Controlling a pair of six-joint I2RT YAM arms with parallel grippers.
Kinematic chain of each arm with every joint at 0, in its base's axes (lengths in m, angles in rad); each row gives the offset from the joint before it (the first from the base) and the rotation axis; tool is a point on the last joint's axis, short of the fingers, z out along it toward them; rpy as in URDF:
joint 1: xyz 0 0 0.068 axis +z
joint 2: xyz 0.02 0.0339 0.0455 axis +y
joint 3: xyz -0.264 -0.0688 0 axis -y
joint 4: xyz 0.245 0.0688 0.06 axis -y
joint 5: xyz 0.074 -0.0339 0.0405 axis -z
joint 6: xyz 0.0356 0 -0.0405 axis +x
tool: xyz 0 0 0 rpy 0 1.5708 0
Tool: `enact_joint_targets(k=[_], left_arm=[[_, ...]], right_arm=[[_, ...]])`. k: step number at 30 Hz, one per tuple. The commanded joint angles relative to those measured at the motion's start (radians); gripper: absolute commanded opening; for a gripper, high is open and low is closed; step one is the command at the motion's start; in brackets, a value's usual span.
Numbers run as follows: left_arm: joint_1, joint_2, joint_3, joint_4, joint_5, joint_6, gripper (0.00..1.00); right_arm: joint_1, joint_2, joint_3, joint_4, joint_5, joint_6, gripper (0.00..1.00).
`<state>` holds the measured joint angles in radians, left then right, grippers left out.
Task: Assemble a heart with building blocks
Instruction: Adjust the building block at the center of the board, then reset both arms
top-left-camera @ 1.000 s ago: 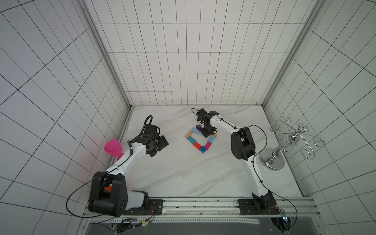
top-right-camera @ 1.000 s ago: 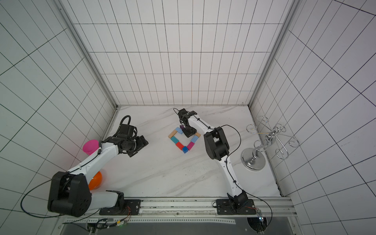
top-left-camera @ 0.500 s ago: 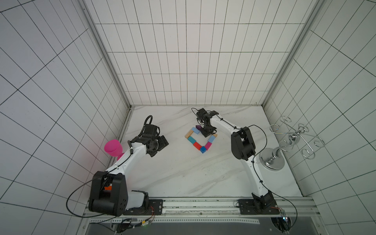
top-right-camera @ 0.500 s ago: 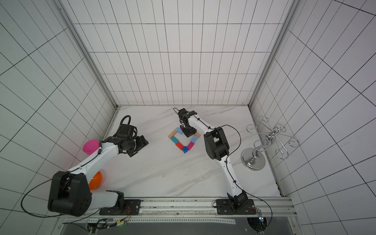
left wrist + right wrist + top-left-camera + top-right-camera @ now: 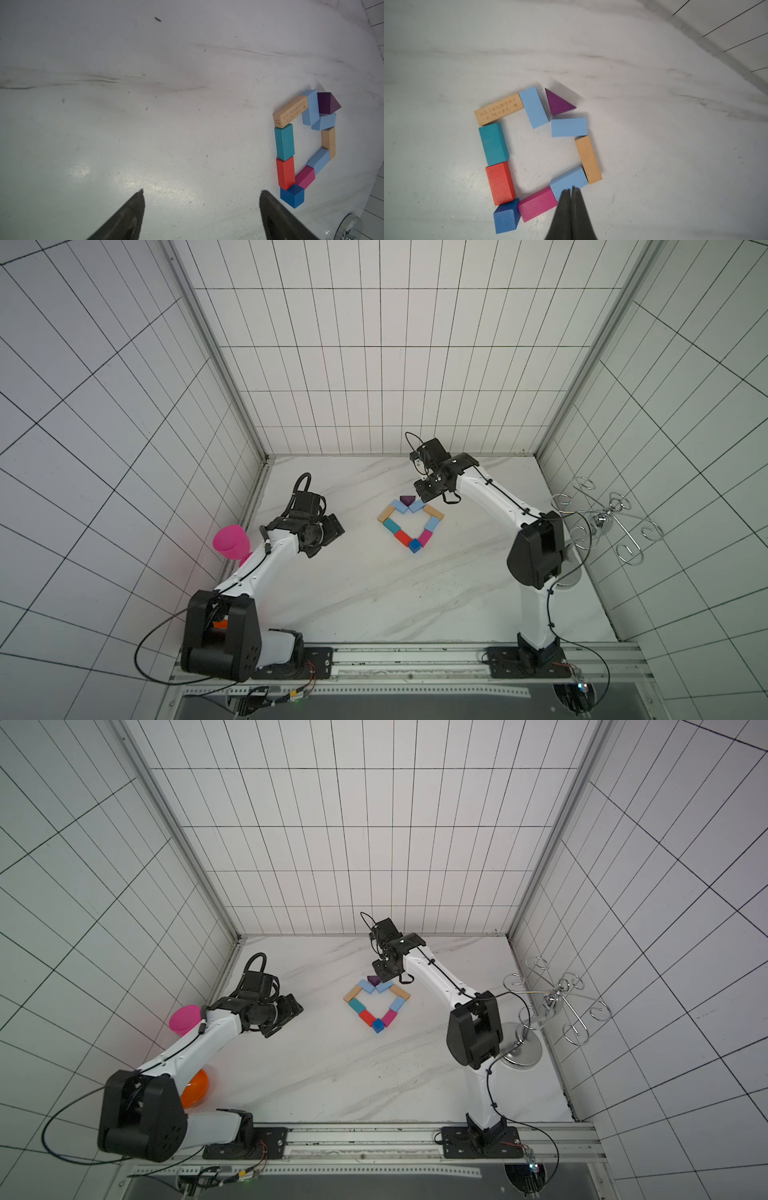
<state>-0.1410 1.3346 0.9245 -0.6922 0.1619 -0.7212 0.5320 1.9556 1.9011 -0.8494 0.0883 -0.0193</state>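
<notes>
- State, right gripper [image 5: 570, 189]: jaws pressed together, nothing between them.
- Change: within the last second the right gripper has lifted up and back off the notch end of the heart [image 5: 402, 536]. It now hangs above that end, clear of every piece.
- The heart lies flat on the table [image 5: 374, 593]. All ten blocks are in the outline and none is loose beside it.
- The triangle [image 5: 558, 102] sits in the heart's notch, just beside the two light blue blocks [image 5: 533, 107]. The right wrist view shows a thin gap to one of them.
- The cube [image 5: 506, 217] closes the heart's tip between the red block [image 5: 500, 182] and the magenta block [image 5: 536, 204].
- No shift of the heart shows against the earlier top views, small as they are.
- State, left gripper [image 5: 201, 193]: jaws wide apart, empty, well apart from the heart on its red block side. It has not moved over the same second.
- The goblet [image 5: 230, 541] is farther from the heart on that same side.
- Judgement: a retreat with shut, empty jaws reads as the last nudge done, and the heart looks complete.
- Risk: the notch pair sits slightly staggered, and another touch there could push the outline open.
</notes>
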Motion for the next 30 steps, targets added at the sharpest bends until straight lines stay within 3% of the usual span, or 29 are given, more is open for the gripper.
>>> enact_joint_targets(k=[1,5,11,14,18,19,20,24,30], left_arm=[[0.012,-0.038,0.076,0.016,-0.01,0.05,0.85],[0.027,-0.079,0.111,0.051,-0.008,0.063,0.86],[0.108,-0.176,0.163,0.073,-0.068,0.078,0.86],[0.116,-0.224,0.146,0.075,-0.282,0.192,0.86],[0.116,-0.262,-0.014,0.247,-0.473,0.42,0.87],[0.116,-0.266,-0.054,0.281,-0.508,0.463,0.87],[0.116,-0.273,-0.105,0.331,-0.536,0.49,0.88],[0.129,-0.346,-0.338,0.599,-0.532,0.532,0.88],[0.194,-0.344,-0.578,0.996,-0.45,0.518,0.88]], right_arm=[[-0.077,-0.125,-0.088,0.035,0.04,0.057,0.08],[-0.21,-0.282,-0.22,0.091,-0.014,0.127,0.13],[-0.375,-0.564,-0.533,0.238,-0.163,0.239,0.52],[-0.411,-0.765,-0.754,0.314,-0.074,0.302,0.59],[-0.415,-1.043,-1.108,0.426,0.123,0.349,0.72],[-0.416,-1.097,-1.195,0.464,0.138,0.331,0.8],[-0.415,-1.14,-1.287,0.512,0.14,0.288,1.0],[-0.416,-1.202,-1.471,0.63,0.199,0.181,0.99],[-0.416,-1.1,-1.589,0.918,0.17,0.107,0.99]])
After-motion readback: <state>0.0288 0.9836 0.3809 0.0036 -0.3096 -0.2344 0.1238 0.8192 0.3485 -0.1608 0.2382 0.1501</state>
